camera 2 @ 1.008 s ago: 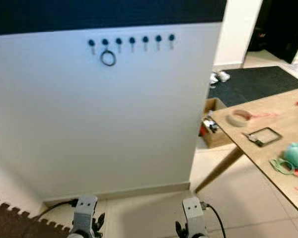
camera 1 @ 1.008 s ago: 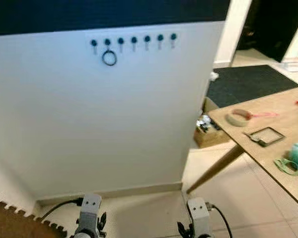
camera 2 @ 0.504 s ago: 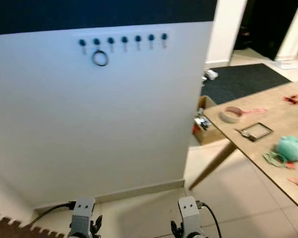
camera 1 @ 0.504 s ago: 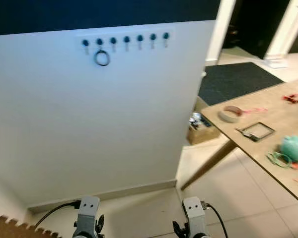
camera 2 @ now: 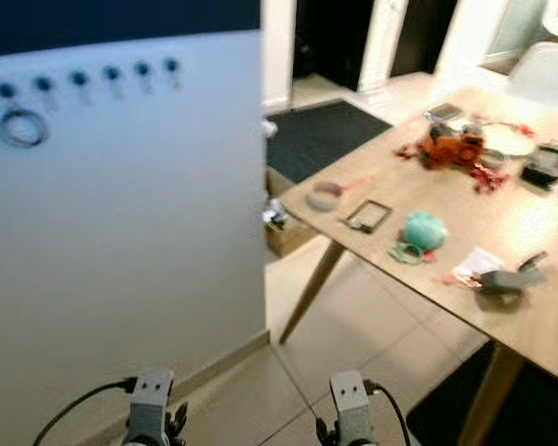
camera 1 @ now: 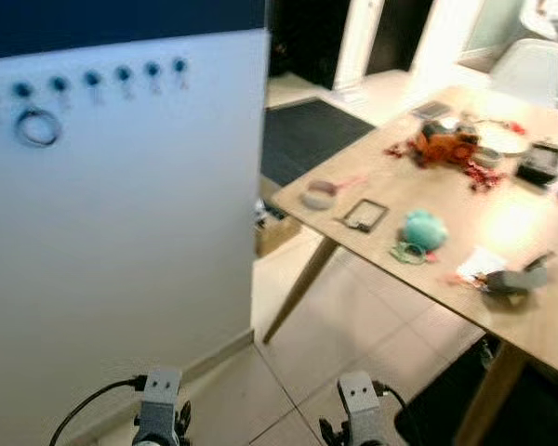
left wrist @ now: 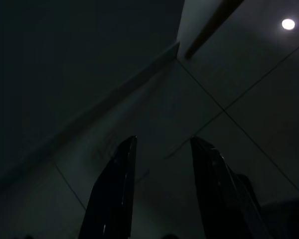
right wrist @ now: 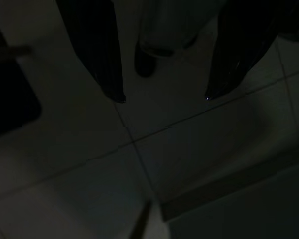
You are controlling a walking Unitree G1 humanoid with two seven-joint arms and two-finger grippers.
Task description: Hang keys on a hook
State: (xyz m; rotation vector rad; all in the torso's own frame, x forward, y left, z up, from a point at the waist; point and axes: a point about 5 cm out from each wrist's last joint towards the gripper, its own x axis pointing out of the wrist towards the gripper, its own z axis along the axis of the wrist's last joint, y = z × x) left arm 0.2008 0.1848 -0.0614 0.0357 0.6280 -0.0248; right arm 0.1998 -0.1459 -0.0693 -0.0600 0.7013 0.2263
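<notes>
Your left end effector and right end effector hang low over the tiled floor, fingers spread, empty. View's swung right since before: more cluttered desk now, hooks with a ring far left. Keys lie on the desk by a small frame.

Two silver-grey wrist blocks at bottom edge of head view, boxy, rounded tops. Left wrist block, right wrist block: each carries pair of small dark round dots, like screws, on face. Thin black cable arcs off left block; second black cable loops off right block. Black fittings beneath each block. Wrist views, very dark: left gripper and right gripper, each two long glossy black tapered fingers.
</notes>
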